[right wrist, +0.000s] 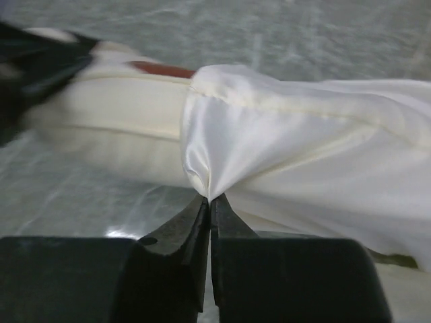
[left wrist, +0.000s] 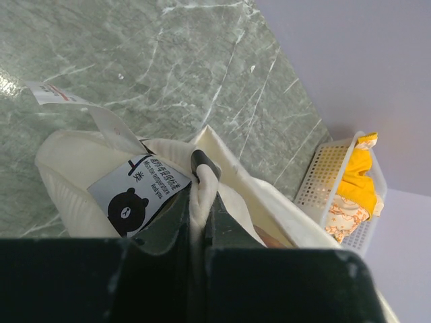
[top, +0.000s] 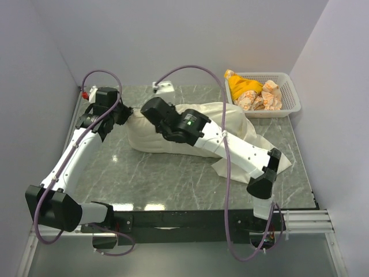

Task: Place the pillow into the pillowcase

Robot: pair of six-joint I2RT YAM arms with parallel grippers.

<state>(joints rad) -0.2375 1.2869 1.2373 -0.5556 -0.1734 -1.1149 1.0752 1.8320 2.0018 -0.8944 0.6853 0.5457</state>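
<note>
The green marbled worktop (top: 173, 179) carries everything, and the largest thing on it is the pillowcase (top: 245, 134), a limp, wrinkled cream sack sprawled from the middle of the worktop towards its right edge, with its loose tail trailing to the near right corner. The pillow (top: 137, 130) lies at the left end of that sack, in the middle of the worktop nearer the far edge. Its right part appears to be inside the mouth of the pillowcase, while its left end sticks out bare. A white basket (top: 290, 98) of yellow and patterned cloths stands in the far right corner, apart from the work. The right hand (right wrist: 210, 202) reaches across from the right and is pinched tight on the hem of the pillowcase where the cloth gathers into a point, just beside the pillow's flank. The left hand (left wrist: 202, 168) sits at the pillow's exposed left end with its fingers closed on a flat fold of cream cloth, which looks like the pillow's stitched edge, though I cannot be certain it is not the sack's rim. A bear label (left wrist: 138, 192) and a thin white tag (left wrist: 57, 94) show on that bare end. By my reading the task is partway through: the pillow has been entered into the opening, but the hem has not yet been drawn over the left end, and the slack cloth at the right suggests the pillow is not seated deep in the sack.
</note>
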